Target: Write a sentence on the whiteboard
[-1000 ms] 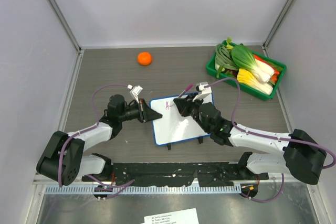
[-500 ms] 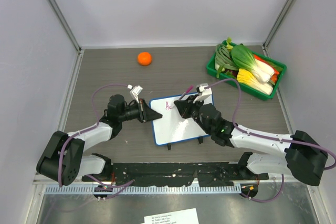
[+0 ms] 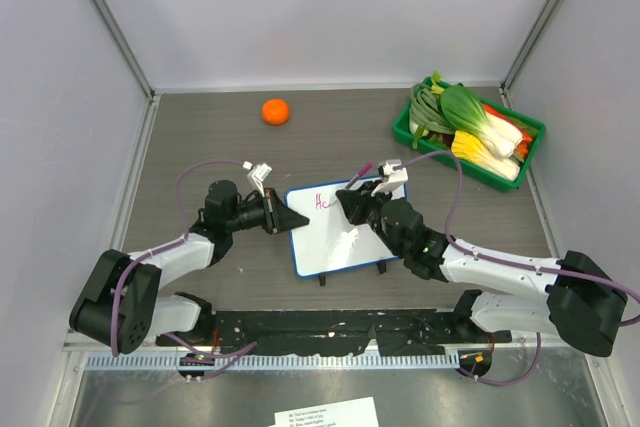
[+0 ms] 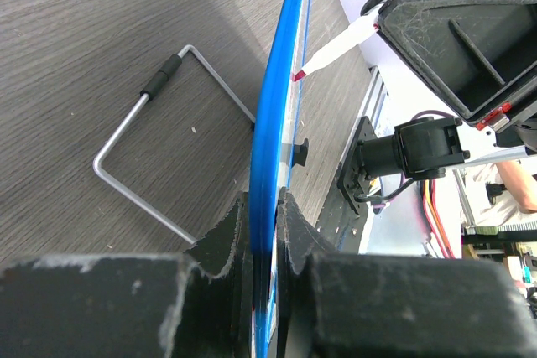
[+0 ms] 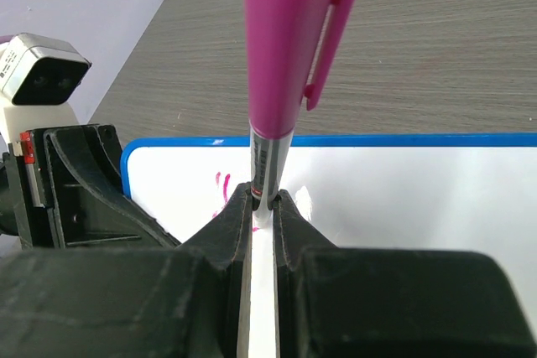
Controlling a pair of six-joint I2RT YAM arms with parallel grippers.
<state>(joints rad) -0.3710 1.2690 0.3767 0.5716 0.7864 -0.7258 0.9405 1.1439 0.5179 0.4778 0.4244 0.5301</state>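
The whiteboard (image 3: 345, 237), white with a blue frame, lies mid-table. My left gripper (image 3: 293, 221) is shut on its left edge; the left wrist view shows the blue frame (image 4: 277, 115) edge-on between the jaws. My right gripper (image 3: 352, 203) is shut on a pink-capped marker (image 5: 281, 81), held at a slant over the board's upper left part. The marker tip (image 4: 299, 75) sits at the board face. The sentence (image 3: 321, 201) is only a couple of pink letters near the top left corner, also seen in the right wrist view (image 5: 222, 188).
An orange (image 3: 275, 111) lies at the back of the table. A green tray (image 3: 408, 131) of toy vegetables stands at the back right. A wire stand (image 4: 155, 157) of the board rests on the table behind it. Grey walls enclose three sides.
My right gripper has shifted slightly right along the board's top line with the marker, and the pink writing has grown from one letter to about two. The left arm has not moved.
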